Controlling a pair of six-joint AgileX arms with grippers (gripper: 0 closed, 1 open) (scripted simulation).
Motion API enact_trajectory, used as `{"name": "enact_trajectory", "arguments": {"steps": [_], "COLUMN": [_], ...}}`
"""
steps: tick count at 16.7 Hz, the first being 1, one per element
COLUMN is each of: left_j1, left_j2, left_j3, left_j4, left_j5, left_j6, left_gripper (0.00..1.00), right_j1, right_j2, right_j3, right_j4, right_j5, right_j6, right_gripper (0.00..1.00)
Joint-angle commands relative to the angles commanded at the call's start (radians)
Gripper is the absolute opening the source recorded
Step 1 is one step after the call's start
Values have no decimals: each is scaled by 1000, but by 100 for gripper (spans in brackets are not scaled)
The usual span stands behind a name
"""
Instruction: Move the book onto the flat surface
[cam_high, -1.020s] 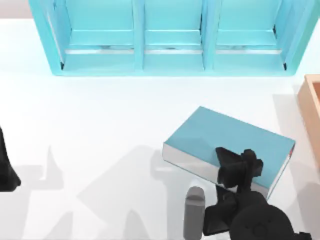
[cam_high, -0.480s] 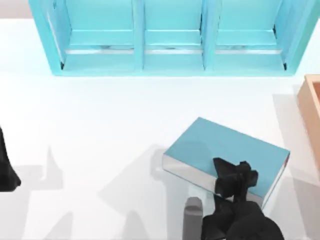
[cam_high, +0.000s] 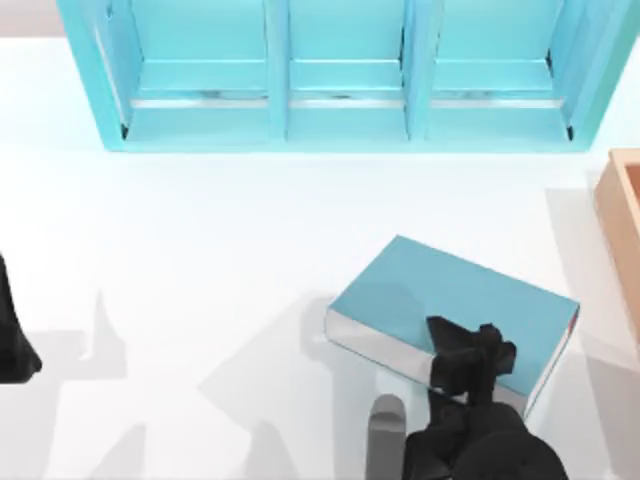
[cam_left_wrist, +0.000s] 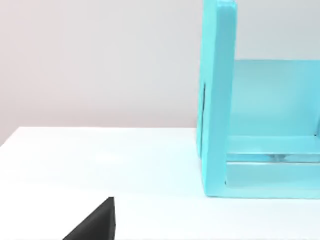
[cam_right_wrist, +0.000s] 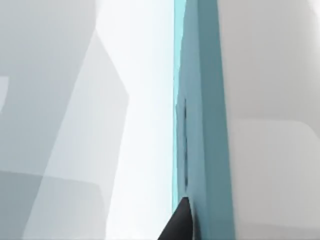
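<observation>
The book (cam_high: 455, 300) was held up off the table (cam_high: 200, 260) in the lower right of the top view, angled, its page edges facing lower left. The right gripper (cam_high: 468, 365) sat over its near edge, the arm cut off by the bottom frame; its jaws gripped the book. The left arm (cam_high: 12, 335) was parked at the left edge, mostly cropped. The shelf (cam_high: 340, 120) ran across the top, and a box (cam_high: 622, 220) was clipped at the right edge.

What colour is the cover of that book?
Plain teal-blue; the book shows it best in the top view, with pale grey page edges along its near side.
</observation>
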Motion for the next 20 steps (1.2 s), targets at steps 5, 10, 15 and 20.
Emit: {"name": "enact_trajectory", "arguments": {"steps": [5,10,15,20], "left_j1": [0,0,0,0], "left_j2": [0,0,0,0], "left_j3": [0,0,0,0], "left_j4": [0,0,0,0], "left_j5": [0,0,0,0], "left_j6": [0,0,0,0], "left_gripper": [100,100,100,100], "right_j1": [0,0,0,12], "right_j2": [0,0,0,2], "right_j3": [0,0,0,3], "right_j4": [0,0,0,-10], "right_j5": [0,0,0,3], "right_j6": [0,0,0,12], "right_gripper": [68,100,100,100]}}
